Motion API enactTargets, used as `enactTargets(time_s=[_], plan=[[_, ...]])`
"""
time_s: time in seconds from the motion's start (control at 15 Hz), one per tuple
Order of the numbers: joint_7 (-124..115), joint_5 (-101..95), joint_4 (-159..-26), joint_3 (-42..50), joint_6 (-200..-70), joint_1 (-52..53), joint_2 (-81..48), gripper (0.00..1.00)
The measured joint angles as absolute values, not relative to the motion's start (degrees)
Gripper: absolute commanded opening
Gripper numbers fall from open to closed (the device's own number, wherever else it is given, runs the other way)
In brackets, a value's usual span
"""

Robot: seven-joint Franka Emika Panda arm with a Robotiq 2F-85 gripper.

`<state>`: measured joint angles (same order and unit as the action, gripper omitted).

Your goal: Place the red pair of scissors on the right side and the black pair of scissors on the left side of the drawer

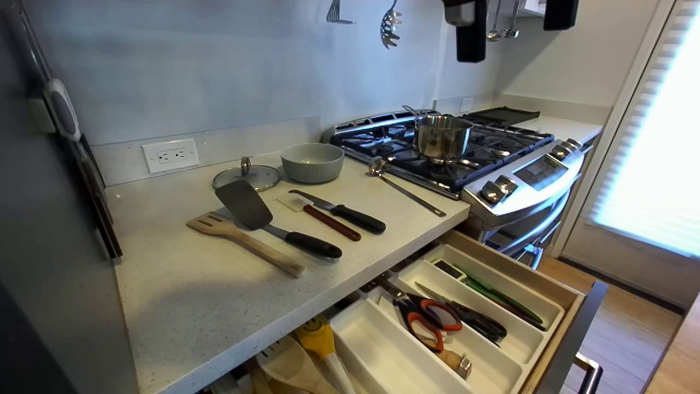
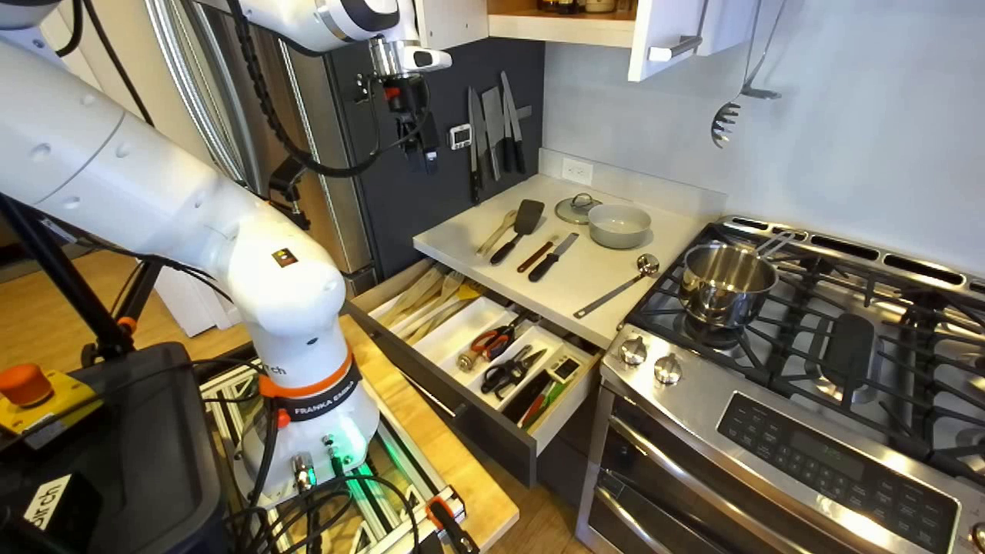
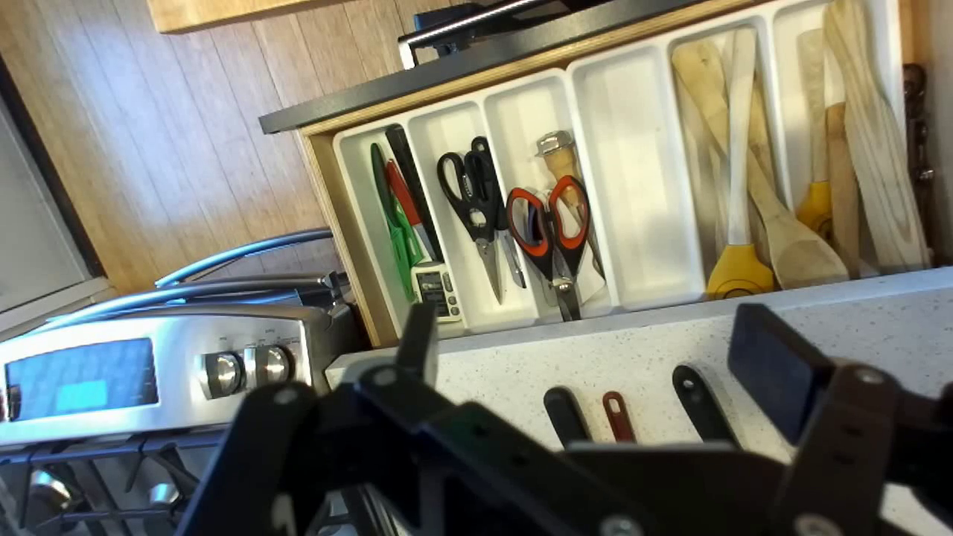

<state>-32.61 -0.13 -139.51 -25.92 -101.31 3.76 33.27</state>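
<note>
The red pair of scissors, with red-and-black loops, lies in a drawer compartment over a wooden-handled tool; it shows in both exterior views. Its blade tips reach under the counter edge. The black pair of scissors lies one compartment over, nearer the stove, beside a black-handled blade; it shows in an exterior view. The drawer is pulled open. My gripper is open and empty, high above the counter in both exterior views.
The counter holds a spatula, wooden turner, knife, red-handled tool, ladle, lid and bowl. A pot stands on the stove. A timer and wooden spoons lie in the drawer.
</note>
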Motion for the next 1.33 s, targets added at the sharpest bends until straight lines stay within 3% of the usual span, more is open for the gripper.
enactTargets(time_s=[0.8, 1.33], plan=[[-34.92, 1.51, -142.99, -23.04, -102.76, 4.21, 26.01, 1.0], [-34.92, 4.51, -151.07, -22.19, -122.11, 8.79, 18.35, 1.0]])
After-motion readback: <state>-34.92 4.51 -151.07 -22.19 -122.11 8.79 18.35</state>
